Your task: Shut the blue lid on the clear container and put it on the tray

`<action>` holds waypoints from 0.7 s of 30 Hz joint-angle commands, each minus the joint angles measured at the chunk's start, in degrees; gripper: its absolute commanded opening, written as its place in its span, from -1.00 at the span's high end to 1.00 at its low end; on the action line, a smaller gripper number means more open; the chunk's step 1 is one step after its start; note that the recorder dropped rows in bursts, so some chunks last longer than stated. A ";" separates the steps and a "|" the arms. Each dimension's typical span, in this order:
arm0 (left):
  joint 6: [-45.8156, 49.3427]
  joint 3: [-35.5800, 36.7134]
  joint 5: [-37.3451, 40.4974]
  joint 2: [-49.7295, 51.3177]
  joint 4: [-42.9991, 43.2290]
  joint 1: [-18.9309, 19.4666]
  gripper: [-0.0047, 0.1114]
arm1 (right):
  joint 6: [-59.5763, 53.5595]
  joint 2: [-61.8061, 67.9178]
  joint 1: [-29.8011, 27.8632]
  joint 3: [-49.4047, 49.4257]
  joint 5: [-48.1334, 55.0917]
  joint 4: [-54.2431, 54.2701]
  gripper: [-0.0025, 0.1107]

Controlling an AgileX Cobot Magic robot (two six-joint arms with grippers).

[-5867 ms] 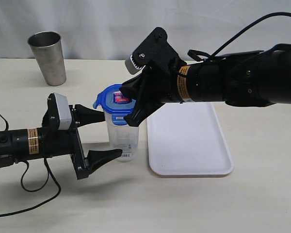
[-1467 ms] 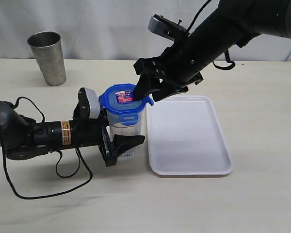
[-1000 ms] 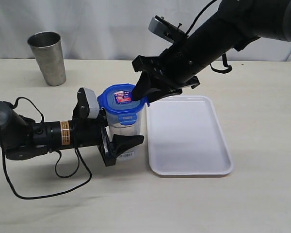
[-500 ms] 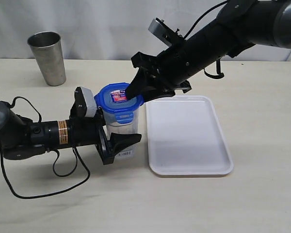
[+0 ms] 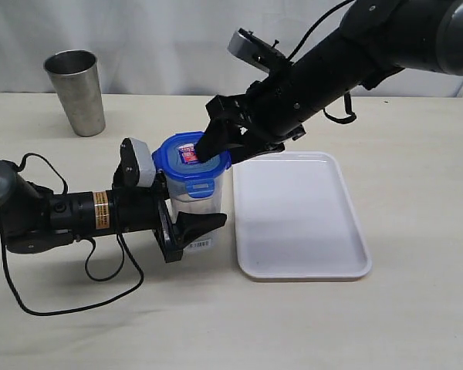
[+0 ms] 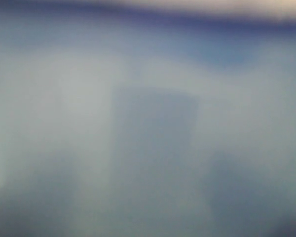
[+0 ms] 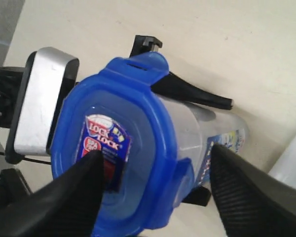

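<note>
The clear container (image 5: 193,191) stands upright just left of the white tray (image 5: 301,220). My left gripper (image 5: 212,202) is shut on its body from the left, with black fingers (image 7: 197,94) along both sides. The blue lid (image 5: 174,158) sits on top, sticker up. My right gripper (image 5: 222,150) hangs over it, open: one finger rests over the sticker and the other stands outside the side flap (image 7: 185,170) nearest the tray. The lid (image 7: 153,123) and container wall (image 7: 207,128) fill the right wrist view. The left wrist view is only a blue-grey blur.
A grey steel cup (image 5: 76,92) stands at the back left. The left arm's black cable (image 5: 77,297) loops across the table in front of that arm. The tray's corner (image 7: 292,168) shows beside the container in the right wrist view.
My right gripper's jaws have spread wider over the lid, and that arm has shifted slightly. The left gripper has moved in and closed on the container, which has stayed roughly in place.
</note>
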 commanded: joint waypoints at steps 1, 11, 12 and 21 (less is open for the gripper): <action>0.02 -0.17 1.66 -0.05 0.93 -0.74 0.92 | -3.05 -2.19 0.48 -0.35 -0.31 -5.42 -0.20; 0.02 -0.17 1.66 -0.05 0.93 -0.74 0.92 | -9.56 -10.10 0.48 -2.61 -0.59 -6.24 -0.19; 0.02 -0.17 1.66 -0.05 0.93 -0.74 0.92 | -12.31 -10.62 0.57 -2.61 1.59 -6.24 -0.19; 0.02 -0.17 1.66 -0.05 1.03 -0.74 0.92 | -19.83 -11.81 12.03 -2.48 4.56 -21.57 0.05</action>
